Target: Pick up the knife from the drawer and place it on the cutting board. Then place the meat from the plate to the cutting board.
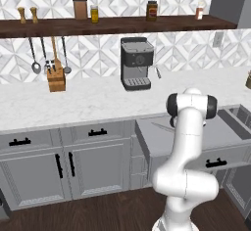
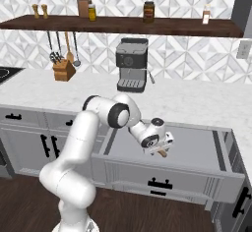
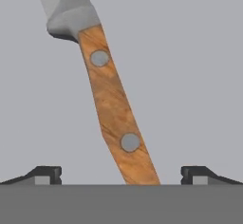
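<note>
Claw (image 3: pixel 121 173) jaws stand wide apart, one dark tip at 8 o'clock in the hand view and the other at 4 o'clock, with nothing clamped between them. Between those tips lies the knife (image 3: pixel 114 109), its wooden handle with two grey rivets running from 6 o'clock up toward 11 o'clock, where the grey blade begins and leaves the picture. Neither tip touches the handle. The knife lies flat on the plain grey floor of the drawer (image 3: pixel 190 76).

From the right base view, the claw (image 2: pixel 161 149) hangs low over the open drawer (image 2: pixel 197 145), and a sliver of the knife's brown handle (image 2: pixel 163 153) peeks out just beneath the hand, near the middle of the picture. The drawer's front with its black bar handle sits at 5 o'clock. In the left base view the arm hides the hand; the drawer (image 1: pixel 157 137) shows at 3 o'clock, pulled out from the counter (image 1: pixel 73 103).

Farther out on the counter, a coffee machine (image 2: pixel 131 65) stands at 12 o'clock against the tiled wall, and a wooden knife block (image 2: pixel 64 71) sits at 10 o'clock. Jars line the dark shelf (image 2: pixel 123 24) above.
</note>
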